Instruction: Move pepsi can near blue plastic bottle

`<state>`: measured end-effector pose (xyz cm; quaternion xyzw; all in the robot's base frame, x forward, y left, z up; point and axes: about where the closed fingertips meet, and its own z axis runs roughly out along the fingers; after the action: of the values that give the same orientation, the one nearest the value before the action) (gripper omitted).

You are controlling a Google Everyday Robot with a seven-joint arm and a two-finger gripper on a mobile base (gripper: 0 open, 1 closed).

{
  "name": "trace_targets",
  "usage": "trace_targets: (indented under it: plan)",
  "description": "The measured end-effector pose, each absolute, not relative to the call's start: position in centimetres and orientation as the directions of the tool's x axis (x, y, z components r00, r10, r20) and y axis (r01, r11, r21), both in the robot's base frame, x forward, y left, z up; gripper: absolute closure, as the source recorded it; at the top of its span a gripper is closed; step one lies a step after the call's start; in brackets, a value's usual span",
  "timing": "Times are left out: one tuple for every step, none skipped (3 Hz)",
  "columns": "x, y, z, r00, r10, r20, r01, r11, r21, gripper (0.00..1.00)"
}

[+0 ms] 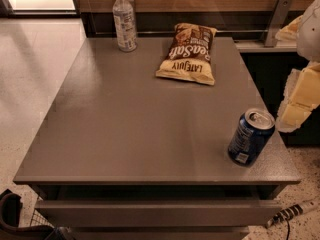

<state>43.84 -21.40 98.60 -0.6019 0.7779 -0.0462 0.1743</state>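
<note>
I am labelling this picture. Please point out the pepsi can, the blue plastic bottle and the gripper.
pepsi can (250, 138): camera view, dark blue side.
blue plastic bottle (124, 23): camera view, label.
gripper (299, 104): camera view, right edge beside the can, yellowish padding.

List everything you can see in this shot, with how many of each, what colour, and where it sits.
pepsi can: one, dark blue with a silver top, upright near the table's front right edge
blue plastic bottle: one, clear with a white cap and pale label, upright at the table's far left
chip bag: one, brown and yellow, lying flat at the far middle, right of the bottle
table: one, grey, filling the centre
drawer: one, grey, under the table's front edge, pulled slightly out
metal bracket: one, silver, by the wall at far right
cable: one, striped, on the floor at bottom right
gripper: one, cream-yellow, at the right edge of view, just right of the can
</note>
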Motion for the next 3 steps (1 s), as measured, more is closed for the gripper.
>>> trace_targets:
  plan:
    - [43.8, -21.5, 98.6, -0.213, -0.951, -0.226, -0.920, 0.273, -0.282, 0.00]
    - [43.3, -22.8, 98.1, -0.175, -0.900, -0.398, -0.910, 0.303, -0.283, 0.00]
    - [42.9, -26.5, 96.3, -0.143, -0.832, -0.536, -0.877, 0.357, -0.322, 0.00]
